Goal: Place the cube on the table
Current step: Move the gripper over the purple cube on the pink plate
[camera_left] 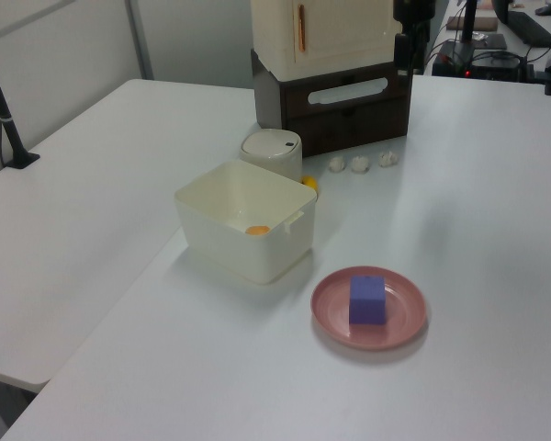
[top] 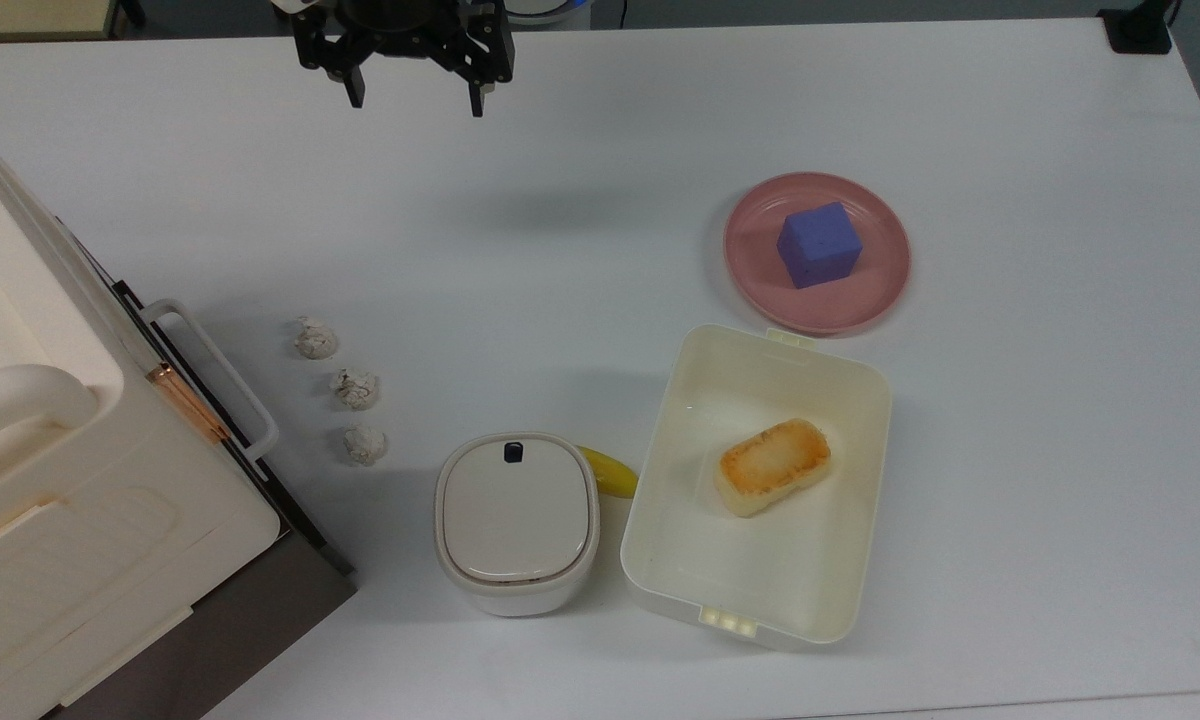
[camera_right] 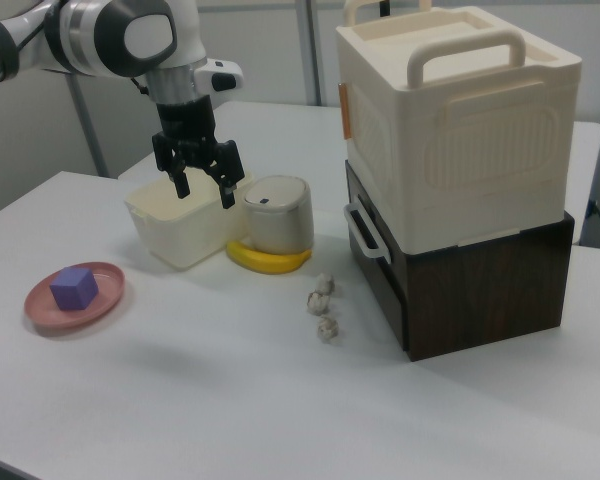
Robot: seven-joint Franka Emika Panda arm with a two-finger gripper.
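1 matte foam cube [top: 818, 245] sits on round pink plate [top: 880, 285]; pincer [top: 416, 98] wide, holding nothing, above smooth table [top: 580, 260].

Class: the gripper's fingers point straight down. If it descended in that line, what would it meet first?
Probably bare table: the open gripper hangs over empty white surface, far from the cube on its pink plate.

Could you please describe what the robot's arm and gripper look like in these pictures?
The arm is glossy white with rounded joint housings and dark grey bands at the joints. The gripper is black, a boxy body with two short, narrow fingers. A white block sits at the wrist.
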